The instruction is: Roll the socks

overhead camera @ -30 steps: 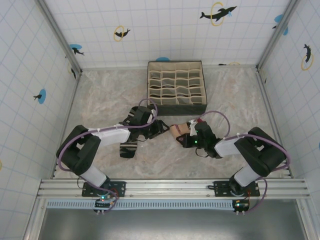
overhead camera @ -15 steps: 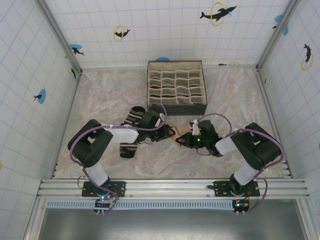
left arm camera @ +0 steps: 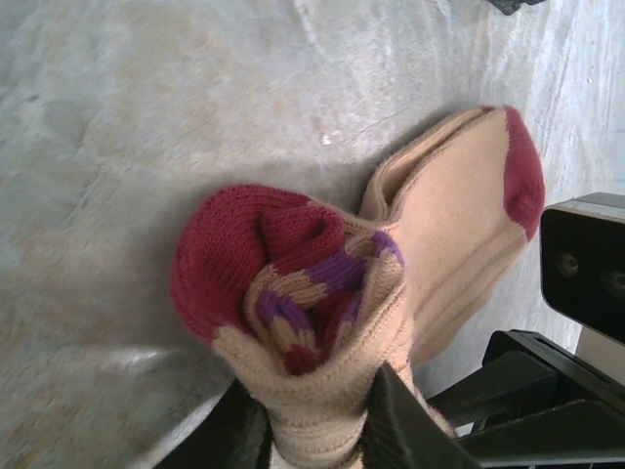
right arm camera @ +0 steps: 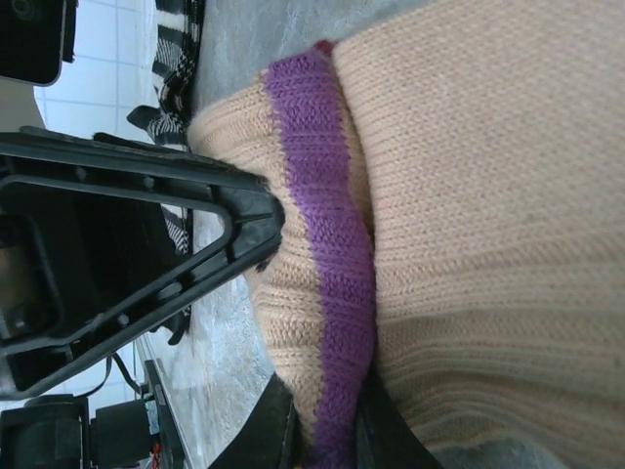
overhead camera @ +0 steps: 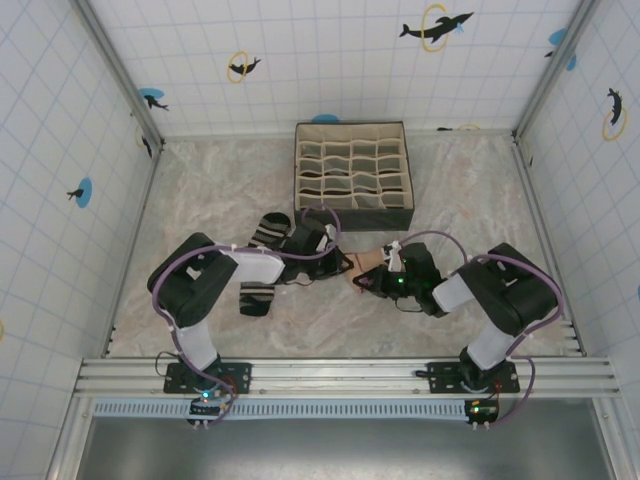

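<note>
L gripper (left arm camera: 317, 442): clamped on bunched, rolled end of peach sock (left arm camera: 449, 225), fingers (left arm camera: 391, 420) either side of the knit and squeezing it in. Just ahead of fingertips: dark-red cuff turned outward, purple + red stripes showing inside the fold. Further out, to the R: flat part of same sock w/ dark-red patch at its far end, lying on marble-look tabletop (left arm camera: 146, 117).

R gripper (right arm camera: 327, 435): closed as well, pinching same sock at a purple band, knit bulging above the pads. L gripper's black finger frame touching the fabric from the L side of R wrist view. Past that frame: black striped sock (right arm camera: 176, 49), white stripes, near but apart from peach one.

Seen from overhead: grippers nose to nose mid-table, peach sock betw. them. Black striped sock lying under L forearm, partly hidden. Beyond both grippers, toward back wall: beige fabric organiser box (overhead camera: 352, 127) w/ grid of small compartments, only a small gap from the socks. Around it: white-tile walls w/ dolphin stickers.
</note>
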You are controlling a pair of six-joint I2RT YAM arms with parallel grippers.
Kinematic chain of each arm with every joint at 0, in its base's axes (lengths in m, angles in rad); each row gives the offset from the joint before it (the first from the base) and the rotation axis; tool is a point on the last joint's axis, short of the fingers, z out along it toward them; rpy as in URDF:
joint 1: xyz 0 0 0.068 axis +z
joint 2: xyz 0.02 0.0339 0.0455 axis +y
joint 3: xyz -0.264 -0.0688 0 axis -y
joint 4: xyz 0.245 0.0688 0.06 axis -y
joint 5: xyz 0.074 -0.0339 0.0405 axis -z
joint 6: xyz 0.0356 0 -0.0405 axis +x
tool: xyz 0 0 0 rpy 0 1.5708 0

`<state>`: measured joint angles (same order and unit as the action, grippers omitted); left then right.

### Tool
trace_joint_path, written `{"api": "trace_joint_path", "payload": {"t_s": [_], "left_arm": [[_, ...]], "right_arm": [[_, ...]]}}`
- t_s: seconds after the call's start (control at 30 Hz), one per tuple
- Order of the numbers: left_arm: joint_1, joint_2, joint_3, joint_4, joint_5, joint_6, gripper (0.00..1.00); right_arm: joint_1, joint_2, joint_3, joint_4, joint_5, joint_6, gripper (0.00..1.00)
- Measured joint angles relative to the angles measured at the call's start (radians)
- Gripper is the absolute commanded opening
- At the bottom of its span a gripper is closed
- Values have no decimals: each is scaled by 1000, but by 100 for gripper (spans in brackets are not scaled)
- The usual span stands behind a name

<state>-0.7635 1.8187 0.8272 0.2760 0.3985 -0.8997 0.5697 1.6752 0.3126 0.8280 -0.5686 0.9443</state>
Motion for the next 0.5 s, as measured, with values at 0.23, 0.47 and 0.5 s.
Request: {"api": "trace_joint_path", "payload": {"t_s": [0.23, 0.47, 0.5], "left_arm": [[-4, 3, 48, -79, -29, 7, 0], [2, -5, 84, -169, -71, 8, 0], [5, -8, 86, -180, -71, 8, 0]], "right_arm": [[18, -114, 4, -168, 69, -61, 43], [167, -265, 161, -569, 336, -266, 51], [201, -280, 187, -620, 394, -300, 50]]}}
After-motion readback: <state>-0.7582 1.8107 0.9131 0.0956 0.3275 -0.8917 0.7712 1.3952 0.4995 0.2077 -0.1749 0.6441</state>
